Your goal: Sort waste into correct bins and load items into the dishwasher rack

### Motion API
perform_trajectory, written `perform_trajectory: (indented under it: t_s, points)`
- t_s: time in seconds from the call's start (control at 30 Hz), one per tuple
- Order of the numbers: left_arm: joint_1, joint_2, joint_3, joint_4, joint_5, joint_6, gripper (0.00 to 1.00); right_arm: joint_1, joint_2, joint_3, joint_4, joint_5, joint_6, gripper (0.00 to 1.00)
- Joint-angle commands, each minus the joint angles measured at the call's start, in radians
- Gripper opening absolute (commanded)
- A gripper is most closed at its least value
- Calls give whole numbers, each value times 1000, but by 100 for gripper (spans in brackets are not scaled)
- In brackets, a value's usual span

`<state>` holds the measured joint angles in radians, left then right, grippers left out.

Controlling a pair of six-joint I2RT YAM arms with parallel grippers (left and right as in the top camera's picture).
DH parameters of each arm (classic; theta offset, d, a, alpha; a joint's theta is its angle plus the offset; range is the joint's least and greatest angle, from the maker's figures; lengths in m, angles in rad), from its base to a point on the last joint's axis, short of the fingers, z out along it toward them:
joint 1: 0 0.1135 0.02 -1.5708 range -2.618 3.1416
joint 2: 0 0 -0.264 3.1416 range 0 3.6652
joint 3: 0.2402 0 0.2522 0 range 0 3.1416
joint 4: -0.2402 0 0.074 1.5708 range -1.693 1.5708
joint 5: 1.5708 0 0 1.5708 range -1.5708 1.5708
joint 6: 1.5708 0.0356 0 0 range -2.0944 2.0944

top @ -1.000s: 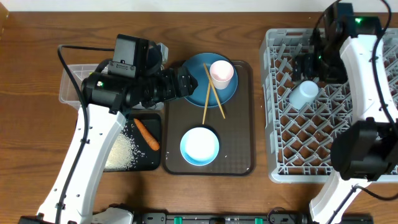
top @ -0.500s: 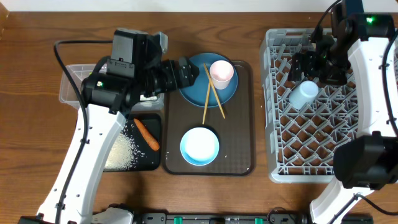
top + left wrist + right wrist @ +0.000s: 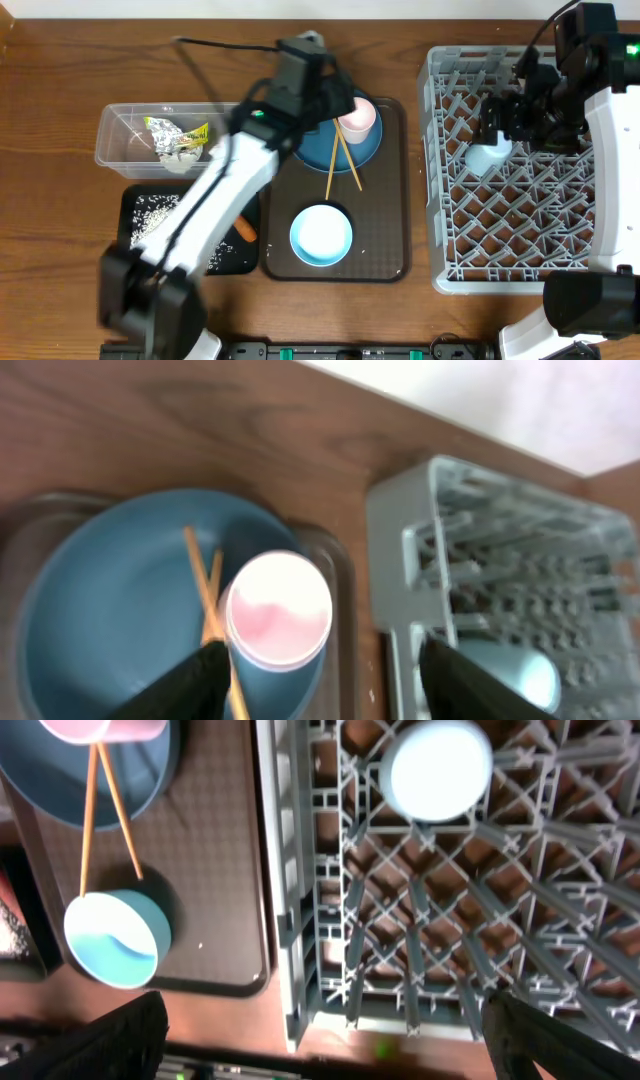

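Note:
My left gripper (image 3: 325,685) is open and empty, just above the pink cup (image 3: 278,608), which stands on the blue plate (image 3: 100,600) beside the chopsticks (image 3: 203,595). In the overhead view it (image 3: 338,103) hovers over the plate (image 3: 315,140). My right gripper (image 3: 325,1045) is open and empty above the grey rack (image 3: 300,870). The light-blue cup (image 3: 436,770) sits in the rack (image 3: 440,200). The white bowl (image 3: 321,235) is on the brown tray. The clear tub (image 3: 115,130) holds the wrapper (image 3: 178,133) and tissue. The black tray (image 3: 135,195) holds rice (image 3: 150,215) and the carrot (image 3: 246,231).
The dark-brown serving tray (image 3: 385,240) lies between the bins and the rack. My left arm stretches diagonally over the black tray and the serving tray's left edge. Bare wooden table (image 3: 60,250) lies at the far left and along the front edge.
My left arm has swung right from above the bins to over the blue plate, uncovering the clear tub. My right gripper has moved a little closer to the light-blue cup, which stays in the rack.

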<state>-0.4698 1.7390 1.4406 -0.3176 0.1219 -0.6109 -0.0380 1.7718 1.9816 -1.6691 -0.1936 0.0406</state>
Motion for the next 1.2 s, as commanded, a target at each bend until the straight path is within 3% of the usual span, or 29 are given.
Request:
perform_trajectory:
  t_s: [0.0, 0.1, 0.27, 0.4, 0.63, 0.7, 0.97, 1.17]
  points:
    - [-5, 88, 14, 43, -86, -25, 63, -13, -6, 10, -3, -6, 7, 98]
    - [-2, 160, 14, 59, -86, -61, 63, -13, -6, 10, -4, -6, 7, 99]
    - [-4, 247, 14, 58, -85, -61, 55, -13, -6, 10, 0, -6, 7, 99]
    - [-4, 279, 14, 51, -85, -61, 34, -13, -6, 10, 1, -5, 7, 99]
    - [-4, 275, 14, 50, -85, -65, 19, -13, -6, 10, 2, -5, 6, 99]
    - [-4, 275, 14, 35, -85, -65, 7, -13, -6, 10, 1, -5, 6, 99]
    - [35, 227, 14, 36, -76, -71, 6, -13, -6, 10, 8, -5, 7, 99]
    - [101, 73, 14, 29, 112, -132, 6, -13, -6, 10, 12, -5, 7, 99]
